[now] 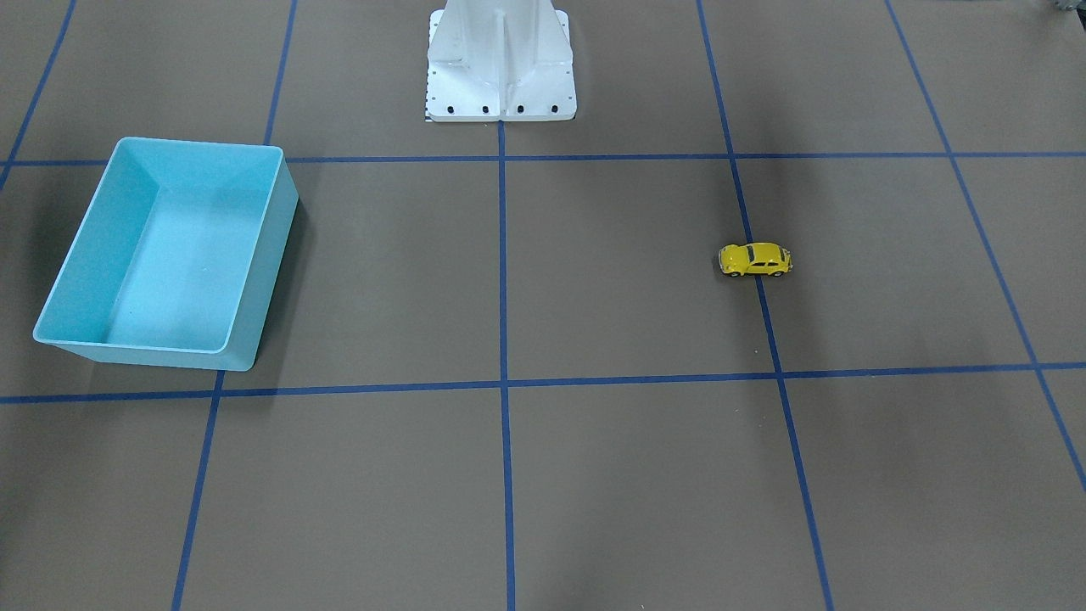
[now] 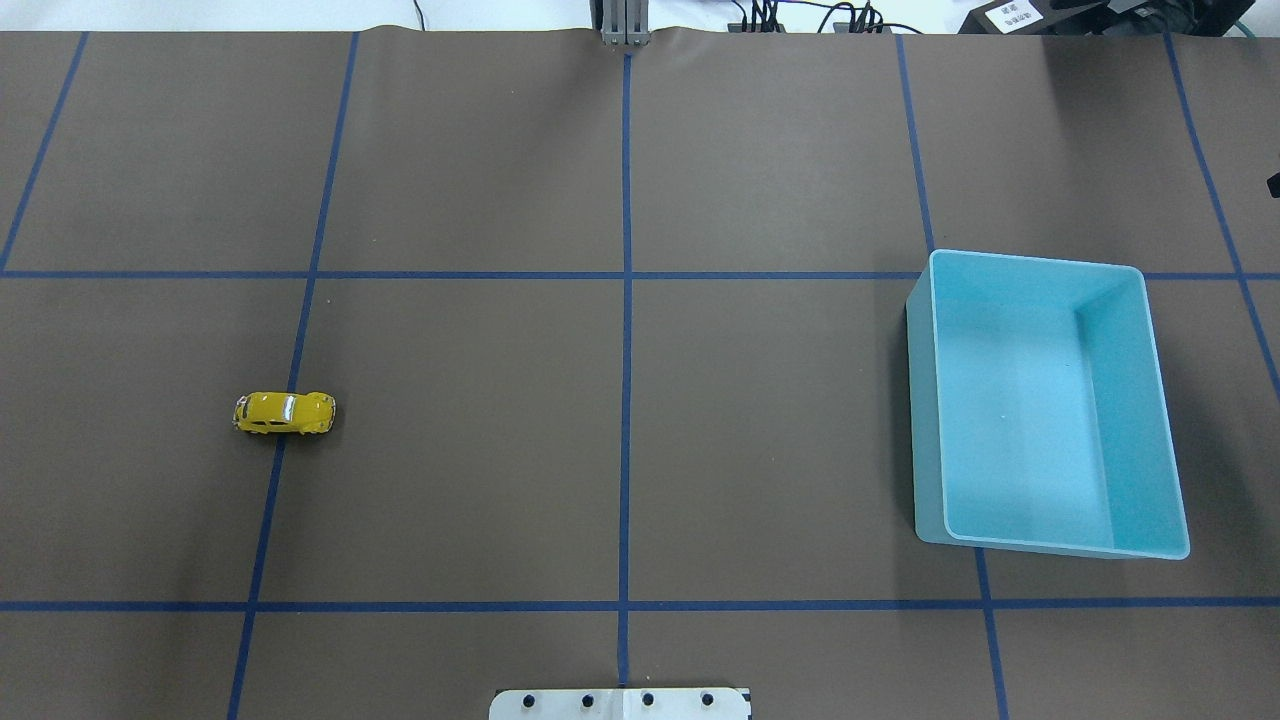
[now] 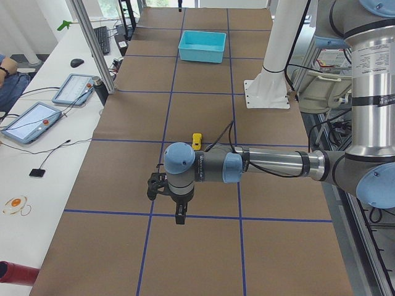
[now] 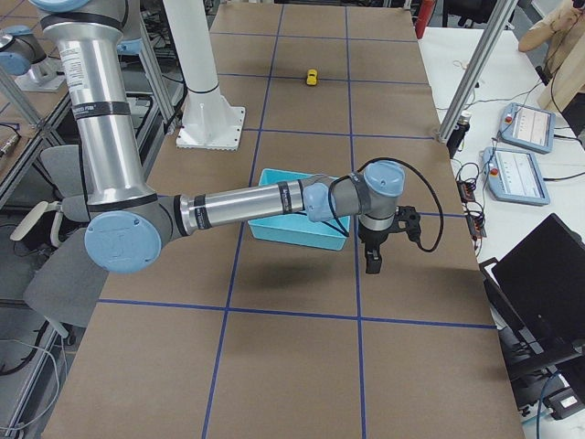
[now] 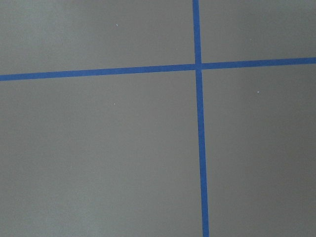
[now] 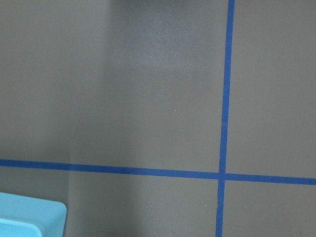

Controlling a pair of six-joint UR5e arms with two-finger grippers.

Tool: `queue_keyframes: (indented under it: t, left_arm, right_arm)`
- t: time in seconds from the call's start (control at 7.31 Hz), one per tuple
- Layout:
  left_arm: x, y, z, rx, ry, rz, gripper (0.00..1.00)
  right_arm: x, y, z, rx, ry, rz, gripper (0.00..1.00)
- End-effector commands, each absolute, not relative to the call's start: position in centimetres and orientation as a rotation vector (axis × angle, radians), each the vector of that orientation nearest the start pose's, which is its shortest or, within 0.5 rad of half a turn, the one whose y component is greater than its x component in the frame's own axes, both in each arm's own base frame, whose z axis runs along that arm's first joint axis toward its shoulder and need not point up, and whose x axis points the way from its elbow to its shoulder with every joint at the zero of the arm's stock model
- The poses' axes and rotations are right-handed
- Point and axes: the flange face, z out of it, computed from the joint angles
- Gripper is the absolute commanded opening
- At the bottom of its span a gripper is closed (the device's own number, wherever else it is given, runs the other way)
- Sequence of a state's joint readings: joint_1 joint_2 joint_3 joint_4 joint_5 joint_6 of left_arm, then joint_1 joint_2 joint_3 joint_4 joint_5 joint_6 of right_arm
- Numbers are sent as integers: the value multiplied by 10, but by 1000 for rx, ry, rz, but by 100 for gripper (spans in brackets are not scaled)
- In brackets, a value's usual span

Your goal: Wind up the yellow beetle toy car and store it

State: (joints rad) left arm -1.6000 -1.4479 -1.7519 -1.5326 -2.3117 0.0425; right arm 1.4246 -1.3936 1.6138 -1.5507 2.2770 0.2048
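Observation:
The yellow beetle toy car (image 1: 755, 260) (image 2: 285, 412) stands on its wheels on the brown mat, on a blue tape line, on my left side. It is small in the side views (image 3: 197, 141) (image 4: 312, 77). The light blue bin (image 1: 170, 255) (image 2: 1020, 420) (image 3: 202, 46) sits empty on my right side. My left gripper (image 3: 179, 213) hangs above the mat, nearer the table's end than the car and apart from it. My right gripper (image 4: 372, 261) hovers just beyond the bin (image 4: 283, 230), whose corner (image 6: 29, 217) shows in the right wrist view. I cannot tell whether either gripper is open or shut.
The white robot base (image 1: 501, 68) (image 2: 620, 703) stands at the table's near middle. A side table holds tablets (image 3: 37, 120) and a laptop (image 4: 539, 283). A person's arm (image 3: 6, 68) shows at the edge. The left wrist view shows only mat and tape lines.

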Motion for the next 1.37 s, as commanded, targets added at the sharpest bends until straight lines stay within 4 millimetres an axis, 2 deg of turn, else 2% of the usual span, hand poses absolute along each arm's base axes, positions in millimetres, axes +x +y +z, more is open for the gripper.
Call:
queue_keyframes:
  t: [0.0, 0.14, 0.27, 0.68, 1.09, 1.23]
  left_arm:
    - [-79, -439, 632, 47, 740, 20, 100]
    - [-79, -439, 632, 45, 740, 19, 100]
    - [-79, -439, 633, 42, 740, 18, 100]
    - [-82, -443, 641, 34, 740, 19, 100]
    - [-85, -450, 621, 75, 740, 28, 100]
    - [-84, -450, 618, 80, 745, 30, 100]
  right_arm:
    - [-20, -571, 537, 80, -809, -35, 100]
    - [-24, -569, 531, 78, -822, -42, 100]
    - [-39, -569, 536, 58, -813, -61, 100]
    - [-36, -566, 549, 55, -765, -60, 100]
    - [-32, -551, 576, 13, -744, -41, 100]
    - [-30, -539, 594, -15, -736, -29, 100]
